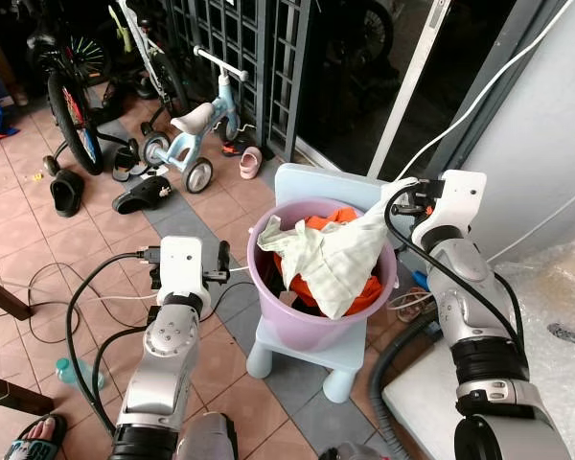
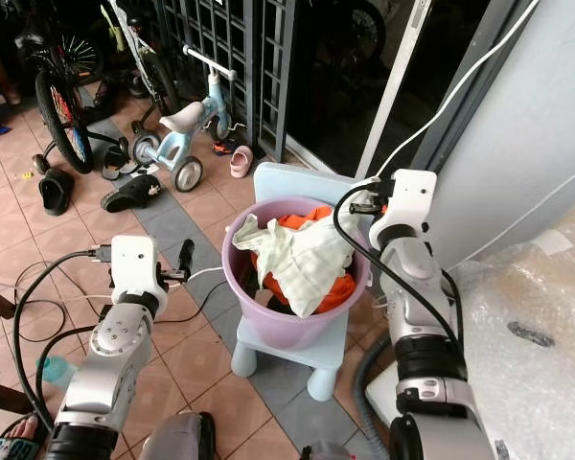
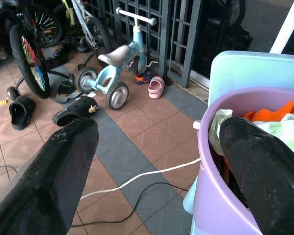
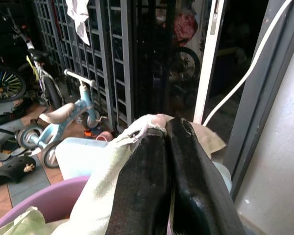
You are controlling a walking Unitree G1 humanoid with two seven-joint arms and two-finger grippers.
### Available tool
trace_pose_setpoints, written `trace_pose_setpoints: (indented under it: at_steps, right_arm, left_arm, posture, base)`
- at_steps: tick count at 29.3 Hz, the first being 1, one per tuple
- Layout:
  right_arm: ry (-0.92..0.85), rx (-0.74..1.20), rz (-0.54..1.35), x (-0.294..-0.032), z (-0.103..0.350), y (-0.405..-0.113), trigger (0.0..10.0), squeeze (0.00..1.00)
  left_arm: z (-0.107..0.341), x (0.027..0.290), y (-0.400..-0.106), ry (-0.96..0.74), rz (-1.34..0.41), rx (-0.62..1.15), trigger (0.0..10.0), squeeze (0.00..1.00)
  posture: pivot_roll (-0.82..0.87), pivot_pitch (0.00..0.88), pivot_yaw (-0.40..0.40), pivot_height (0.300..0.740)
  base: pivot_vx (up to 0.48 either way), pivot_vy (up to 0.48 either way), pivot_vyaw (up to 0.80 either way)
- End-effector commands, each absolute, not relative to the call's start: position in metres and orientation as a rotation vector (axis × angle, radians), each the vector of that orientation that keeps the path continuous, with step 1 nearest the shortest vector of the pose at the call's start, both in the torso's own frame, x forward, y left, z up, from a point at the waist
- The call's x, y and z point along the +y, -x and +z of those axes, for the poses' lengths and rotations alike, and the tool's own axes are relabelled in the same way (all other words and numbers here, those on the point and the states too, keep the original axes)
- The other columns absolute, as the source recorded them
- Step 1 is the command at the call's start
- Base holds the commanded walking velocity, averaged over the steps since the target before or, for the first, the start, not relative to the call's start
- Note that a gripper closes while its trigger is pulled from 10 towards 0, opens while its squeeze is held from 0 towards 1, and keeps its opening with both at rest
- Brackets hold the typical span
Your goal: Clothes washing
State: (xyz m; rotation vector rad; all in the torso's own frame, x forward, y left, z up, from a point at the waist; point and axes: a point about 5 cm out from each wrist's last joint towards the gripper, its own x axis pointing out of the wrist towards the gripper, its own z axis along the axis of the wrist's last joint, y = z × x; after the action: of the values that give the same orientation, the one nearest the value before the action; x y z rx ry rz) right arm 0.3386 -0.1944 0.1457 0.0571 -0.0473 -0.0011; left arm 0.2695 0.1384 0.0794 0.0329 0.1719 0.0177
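Observation:
A purple laundry bucket (image 1: 311, 321) stands on a small light-blue chair (image 1: 311, 356) and holds orange clothes (image 1: 333, 222) under a pale green checked cloth (image 1: 340, 259). My right gripper (image 1: 402, 196) is at the bucket's back right rim, shut on a corner of that pale cloth (image 4: 108, 191), which stretches up from the pile to the fingers (image 4: 147, 186). My left gripper (image 1: 225, 261) hangs open just left of the bucket, one finger (image 3: 264, 171) close to the purple rim (image 3: 210, 161), the other finger (image 3: 49, 181) out over the tiled floor.
A white washing machine (image 1: 546, 355) wrapped in bubble film stands at the right with a grey hose (image 1: 388, 383) beside it. Cables (image 1: 86, 307) lie on the tiles at the left. A child's balance bike (image 1: 196, 129), bicycles, sandals and a dark grille stand behind.

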Motion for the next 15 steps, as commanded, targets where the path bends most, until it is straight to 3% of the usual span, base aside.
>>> trace_pose_setpoints:
  at_steps: [1, 2, 3, 4, 5, 7, 9, 15]
  right_arm:
    - [-0.056, -0.049, 0.006, -0.192, 0.145, -0.334, 0.0, 0.0]
    - [-0.046, -0.07, 0.031, -0.186, 0.147, -0.332, 2.2, 0.0]
    - [-0.041, -0.082, 0.04, -0.184, 0.149, -0.331, 2.2, 0.0]
    - [-0.025, -0.115, 0.048, -0.182, 0.156, -0.332, 0.8, 0.0]
    - [-0.012, -0.123, 0.05, -0.181, 0.16, -0.333, 4.7, 0.0]
    - [-0.02, -0.124, 0.038, -0.181, 0.165, -0.336, 10.0, 0.0]
    - [-0.036, -0.115, 0.026, -0.181, 0.169, -0.34, 10.0, 0.0]
    - [-0.039, -0.11, 0.032, -0.175, 0.167, -0.337, 10.0, 0.0]
  left_arm:
    - [0.078, 0.139, -0.267, -0.016, 0.014, 0.182, 10.0, 0.0]
    - [0.077, 0.138, -0.266, -0.02, 0.006, 0.181, 10.0, 0.0]
    - [0.077, 0.138, -0.265, -0.02, 0.003, 0.181, 10.0, 0.0]
    - [0.077, 0.138, -0.266, -0.02, 0.0, 0.185, 10.0, 0.0]
    - [0.077, 0.137, -0.266, -0.017, -0.005, 0.184, 10.0, 0.0]
    - [0.078, 0.135, -0.268, -0.018, -0.015, 0.173, 10.0, 0.0]
    - [0.081, 0.132, -0.271, -0.009, -0.038, 0.158, 10.0, 0.0]
    - [0.081, 0.131, -0.273, -0.008, -0.039, 0.157, 10.0, 0.0]
  posture:
    - [0.04, 0.0, -0.024, 0.74]
    - [0.04, 0.0, -0.021, 0.74]
    - [0.04, 0.0, -0.021, 0.74]
    - [0.03, 0.0, -0.017, 0.74]
    - [0.03, 0.0, -0.017, 0.74]
    - [0.03, 0.0, -0.017, 0.74]
    - [0.03, 0.0, -0.017, 0.74]
    - [0.02, 0.0, -0.021, 0.74]
  base:
    - [0.0, 0.0, 0.0]
    - [0.0, 0.0, 0.0]
    - [0.0, 0.0, 0.0]
    - [0.0, 0.0, 0.0]
    - [0.0, 0.0, 0.0]
    - [0.0, 0.0, 0.0]
    - [0.0, 0.0, 0.0]
    - [0.0, 0.0, -0.77]
